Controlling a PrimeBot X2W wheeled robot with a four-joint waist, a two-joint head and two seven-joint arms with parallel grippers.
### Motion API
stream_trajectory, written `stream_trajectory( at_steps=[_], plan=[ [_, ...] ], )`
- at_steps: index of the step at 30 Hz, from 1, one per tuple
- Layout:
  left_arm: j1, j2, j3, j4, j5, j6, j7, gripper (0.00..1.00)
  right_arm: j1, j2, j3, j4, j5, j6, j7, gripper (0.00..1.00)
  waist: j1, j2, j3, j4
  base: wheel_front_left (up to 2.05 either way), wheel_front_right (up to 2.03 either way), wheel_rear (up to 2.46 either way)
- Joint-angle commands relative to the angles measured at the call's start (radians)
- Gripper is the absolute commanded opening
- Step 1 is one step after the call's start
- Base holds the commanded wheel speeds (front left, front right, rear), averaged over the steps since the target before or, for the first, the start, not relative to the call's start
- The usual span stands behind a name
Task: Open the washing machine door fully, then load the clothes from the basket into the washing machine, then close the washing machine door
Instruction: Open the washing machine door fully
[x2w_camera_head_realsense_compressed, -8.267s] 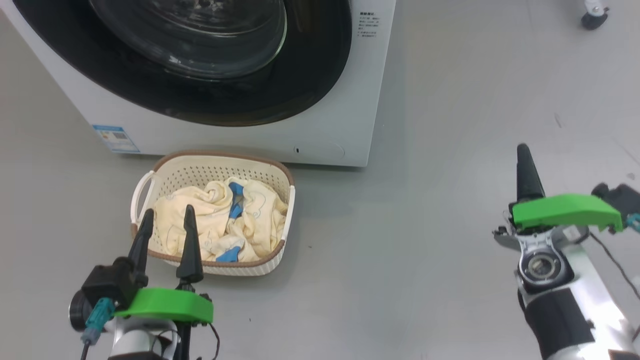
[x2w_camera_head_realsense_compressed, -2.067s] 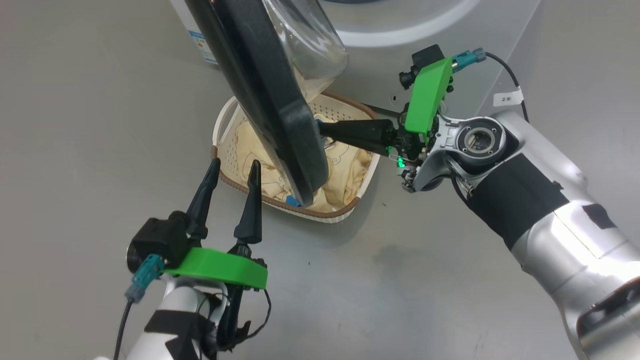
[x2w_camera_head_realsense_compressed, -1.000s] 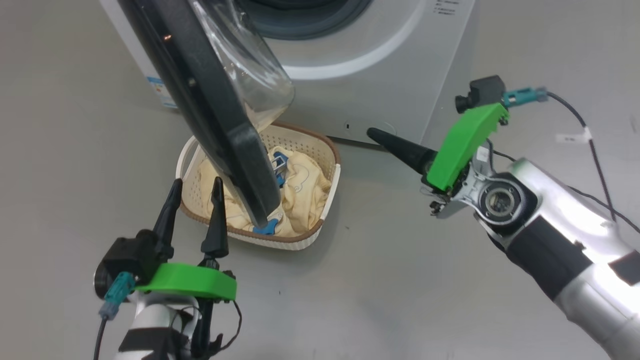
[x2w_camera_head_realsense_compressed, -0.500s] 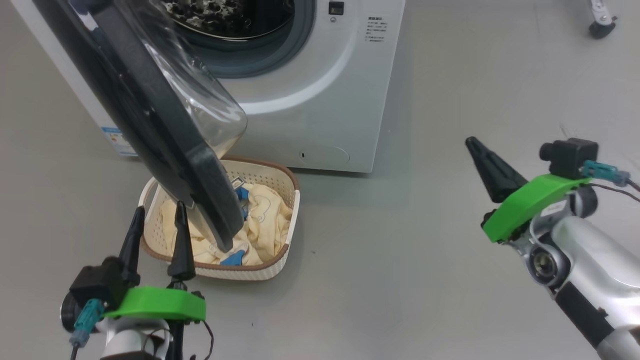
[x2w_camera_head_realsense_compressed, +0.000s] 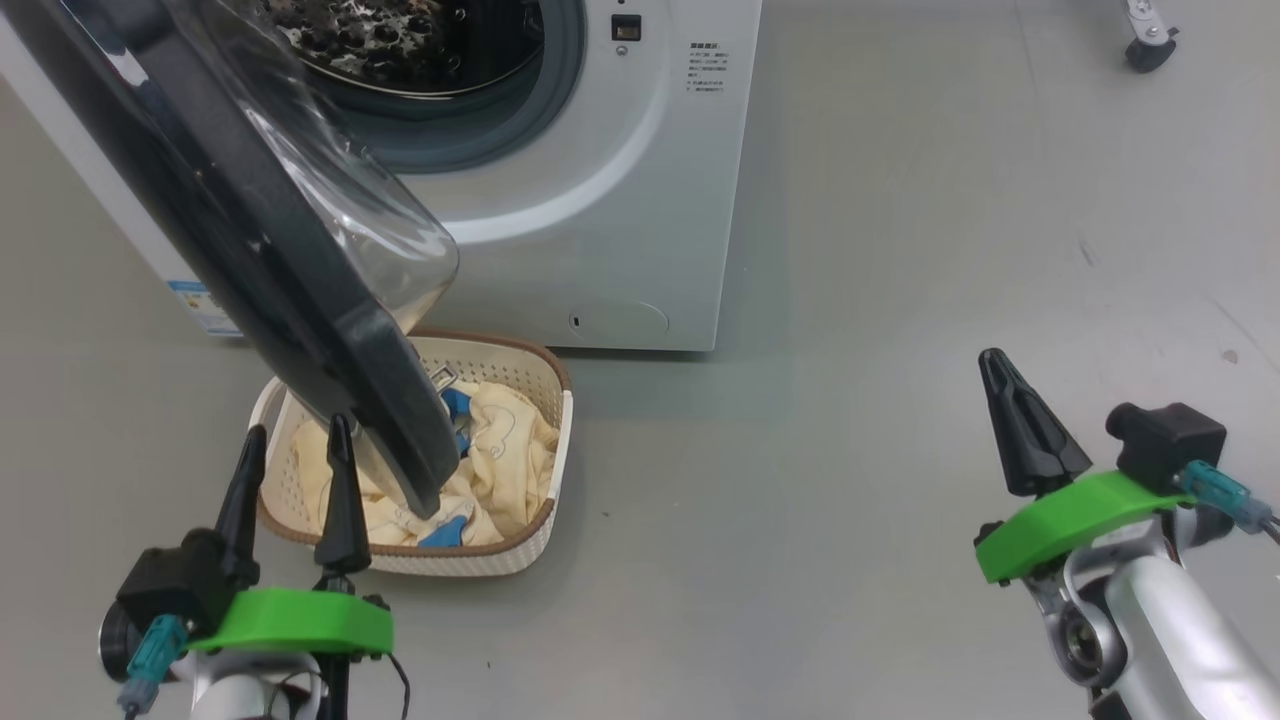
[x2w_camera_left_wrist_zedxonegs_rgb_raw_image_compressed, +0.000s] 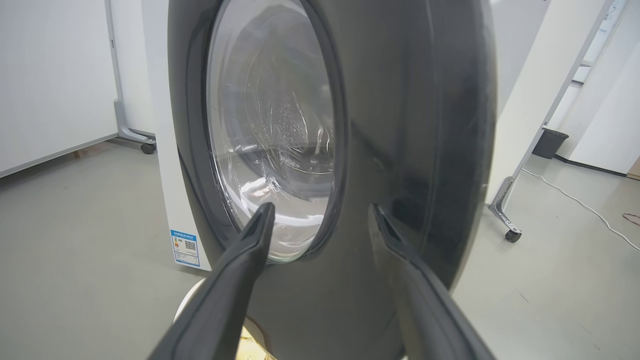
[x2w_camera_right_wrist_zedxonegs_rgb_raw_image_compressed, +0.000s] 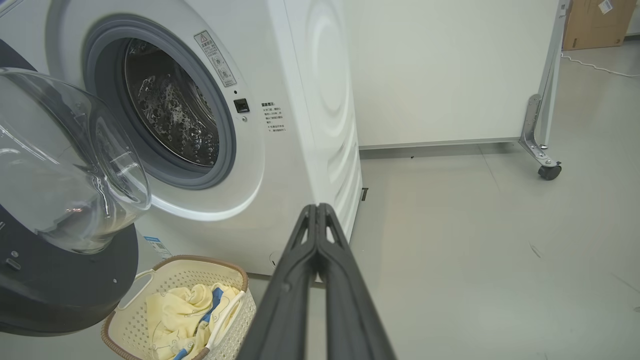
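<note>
Dark left jaws spread, nearly level beside the basket; right jaws pressed together, nearly level, well apart.

washing machine: white front-loader; round mouth uncovered, steel drum bare inside its grey gasket.
washing machine door: wide glossy black ring around a bulging clear window; swung well out from the front, the bulge facing the mouth.
basket: cream, perforated, brown rim; upright on the floor just before the machine, partly under the door.
clothes: pale yellow bundle with blue patches, crumpled inside the basket.
</note>
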Motion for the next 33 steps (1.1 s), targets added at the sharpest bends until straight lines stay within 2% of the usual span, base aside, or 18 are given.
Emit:
stream_trajectory(
  at_steps=[1,4,5,6,7,12,33],
  plan=[
    [-0.014,0.017,0.037,-0.036,0.005,-0.003,-0.007,1.0,0.001,0.005,-0.017,-0.046,-0.037,0.0,-0.01,0.0,0.0,0.0,-0.003,-0.003,0.0,0.0,0.0],
    [-0.008,0.017,0.038,-0.033,0.006,-0.004,-0.007,1.0,0.041,0.03,-0.052,-0.064,-0.072,0.0,-0.01,0.0,0.0,0.0,-0.011,-0.007,0.0,0.0,0.0],
    [-0.005,0.017,0.039,-0.032,0.006,-0.004,-0.007,1.0,0.052,0.038,-0.067,-0.067,-0.084,0.0,-0.01,0.33,0.0,0.0,-0.014,-0.009,0.0,0.0,0.0],
    [-0.003,0.017,0.039,-0.032,0.006,-0.004,-0.007,1.0,0.06,0.048,-0.088,-0.075,-0.099,0.0,-0.01,0.94,0.0,0.0,-0.015,-0.01,0.0,0.0,0.0],
    [-0.002,0.017,0.039,-0.032,0.006,-0.004,-0.007,1.0,0.069,0.059,-0.099,-0.075,-0.102,0.0,-0.01,1.0,0.0,0.0,-0.016,-0.011,0.0,0.0,0.0],
    [0.005,0.017,0.039,-0.032,0.005,-0.004,-0.007,1.0,0.089,0.085,-0.124,-0.082,-0.126,0.0,-0.01,1.0,0.0,0.0,-0.02,-0.016,0.0,0.0,0.0],
    [0.016,0.017,0.037,-0.027,0.013,-0.004,-0.007,1.0,0.097,0.102,-0.129,-0.077,-0.158,0.0,-0.01,1.0,0.0,0.0,-0.022,-0.016,0.0,0.0,0.0]
  ],
)
